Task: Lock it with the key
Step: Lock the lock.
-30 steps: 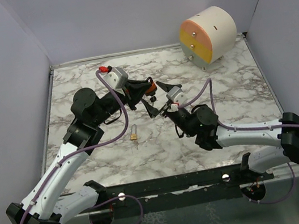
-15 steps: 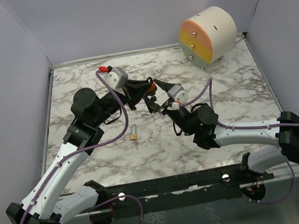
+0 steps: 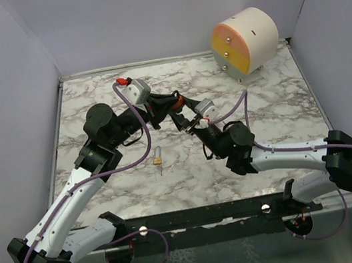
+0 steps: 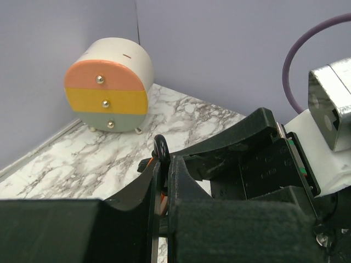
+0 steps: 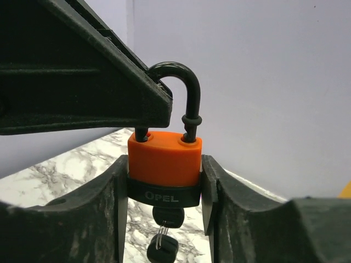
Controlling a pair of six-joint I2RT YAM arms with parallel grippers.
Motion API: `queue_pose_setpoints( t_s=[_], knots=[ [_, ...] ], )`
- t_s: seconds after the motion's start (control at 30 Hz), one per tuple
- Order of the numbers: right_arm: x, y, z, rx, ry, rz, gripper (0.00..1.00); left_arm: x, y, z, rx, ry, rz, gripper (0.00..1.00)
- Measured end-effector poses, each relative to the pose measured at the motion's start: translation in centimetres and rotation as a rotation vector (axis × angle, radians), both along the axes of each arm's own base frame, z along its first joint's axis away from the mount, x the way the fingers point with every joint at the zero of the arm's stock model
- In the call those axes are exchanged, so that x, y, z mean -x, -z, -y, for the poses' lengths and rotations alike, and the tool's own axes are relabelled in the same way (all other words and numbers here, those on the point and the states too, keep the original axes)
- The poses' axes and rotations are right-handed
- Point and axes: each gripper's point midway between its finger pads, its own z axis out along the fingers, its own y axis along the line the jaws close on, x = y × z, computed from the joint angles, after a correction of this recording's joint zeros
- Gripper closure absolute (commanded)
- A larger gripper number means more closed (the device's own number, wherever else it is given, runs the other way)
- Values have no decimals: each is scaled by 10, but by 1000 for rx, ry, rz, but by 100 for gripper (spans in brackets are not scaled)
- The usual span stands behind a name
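Right wrist: key [image 5: 162, 250] partly cut off below padlock [image 5: 164, 159].

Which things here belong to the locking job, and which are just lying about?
In the job: orange padlock, key in its keyhole, left gripper, right gripper.
Lying about: round three-drawer chest, small brass-coloured item.

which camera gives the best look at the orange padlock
Right wrist: the padlock is large in mid-frame, with its orange body, black shackle and inserted key all clear between the right gripper fingers. Left wrist shows only the shackle's top. Top external shows just an orange speck, too small to read.
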Motion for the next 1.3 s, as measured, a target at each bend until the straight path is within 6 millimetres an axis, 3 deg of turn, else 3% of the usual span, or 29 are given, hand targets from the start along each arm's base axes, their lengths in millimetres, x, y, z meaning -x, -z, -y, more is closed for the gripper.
queue_pose_setpoints(
  t_s=[0.07,0.37,0.7,1.3],
  knots=[
    [-1,0,1,-3,7,-2,81,0,0,0,1,-1,2,100],
    [0,-1,4,-5,15,-3,90,0,0,0,5,0,6,100],
    [13,5,24,39,2,3,99,9,5,7,-3,53,2,100],
    [18,6,31,51,1,17,99,11,9,12,6,78,-9,100]
  ],
)
